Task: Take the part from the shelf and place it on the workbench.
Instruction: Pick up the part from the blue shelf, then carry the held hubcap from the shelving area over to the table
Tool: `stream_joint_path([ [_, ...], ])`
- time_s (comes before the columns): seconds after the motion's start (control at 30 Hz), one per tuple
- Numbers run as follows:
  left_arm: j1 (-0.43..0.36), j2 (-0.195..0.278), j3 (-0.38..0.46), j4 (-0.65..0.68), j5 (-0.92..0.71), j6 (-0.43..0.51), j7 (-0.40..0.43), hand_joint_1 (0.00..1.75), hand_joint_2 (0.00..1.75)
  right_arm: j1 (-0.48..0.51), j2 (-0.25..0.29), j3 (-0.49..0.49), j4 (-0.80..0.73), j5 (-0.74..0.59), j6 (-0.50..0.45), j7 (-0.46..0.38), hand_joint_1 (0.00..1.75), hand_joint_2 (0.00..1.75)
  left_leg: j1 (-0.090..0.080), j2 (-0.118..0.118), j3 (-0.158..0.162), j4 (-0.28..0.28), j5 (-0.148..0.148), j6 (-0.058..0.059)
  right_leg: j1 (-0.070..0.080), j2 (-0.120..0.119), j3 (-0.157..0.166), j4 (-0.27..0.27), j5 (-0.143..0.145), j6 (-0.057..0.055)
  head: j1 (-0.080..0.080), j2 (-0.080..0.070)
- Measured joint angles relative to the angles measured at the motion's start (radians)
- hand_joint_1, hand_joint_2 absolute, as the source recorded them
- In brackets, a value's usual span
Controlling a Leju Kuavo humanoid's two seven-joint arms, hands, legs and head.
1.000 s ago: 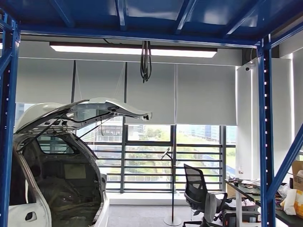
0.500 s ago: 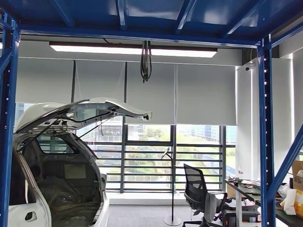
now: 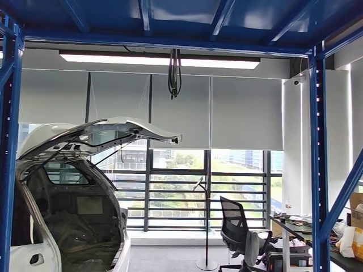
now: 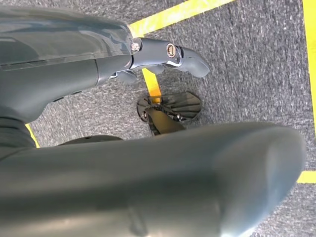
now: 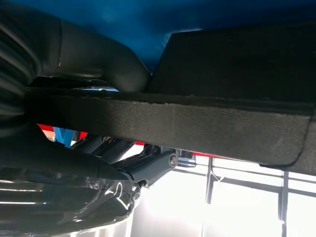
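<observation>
Left hand is hanging over grey carpet crossed by yellow floor tape, fingers extended and apart, gripping nothing. Right hand is grasping the part, a dark felt-like panel, thumb above its edge and fingers beneath, under a blue shelf. Ahead, a white car body is standing with its hatch raised, and an office chair is sitting beside a cluttered desk.

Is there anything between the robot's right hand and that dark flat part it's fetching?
Nothing visible: the right hand grips the dark flat part directly, thumb on one face, darker fingers on the other.
</observation>
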Motion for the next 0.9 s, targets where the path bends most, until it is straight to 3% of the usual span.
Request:
stream_joint_path([
  [0.23,-0.001,0.000,-0.010,0.000,0.000,0.011,0.016,0.00,0.00,0.031,-0.007,0.000,-0.142,-0.076,0.014,-0.056,1.75,1.75,0.000,0.000,-0.001,0.000,0.000,0.000,0.000,0.000,-0.001,0.000,0.000,0.000,0.000,0.000],
  [0.4,0.001,0.000,-0.012,0.000,0.004,0.017,0.008,0.00,0.00,0.084,-0.009,0.008,-0.362,-0.213,0.086,-0.104,1.75,1.75,0.000,0.000,-0.001,0.000,0.000,0.000,0.000,0.000,-0.001,0.000,0.000,0.000,0.000,0.000],
  [0.63,-0.001,0.000,-0.015,0.000,0.023,0.023,-0.016,0.00,0.00,0.166,0.002,0.037,-0.708,-0.719,0.249,-0.250,1.75,1.75,0.000,0.000,-0.002,0.000,0.000,0.000,0.000,0.000,-0.002,0.000,0.000,0.000,0.000,0.000],
  [0.77,-0.003,0.001,-0.014,0.000,0.049,0.022,-0.030,0.00,0.00,0.181,0.021,0.045,-0.843,-1.096,0.446,-0.289,1.75,1.75,0.000,0.000,-0.002,0.000,0.000,0.000,0.000,0.000,-0.002,0.000,0.000,0.000,0.000,0.000],
  [0.9,-0.002,0.002,-0.013,0.000,0.055,0.022,-0.034,0.00,0.00,0.190,0.027,0.051,-0.910,-1.265,0.547,-0.327,1.75,1.75,0.000,0.000,-0.002,0.000,0.000,0.000,0.000,0.000,-0.001,0.000,0.000,0.000,0.000,0.000],
])
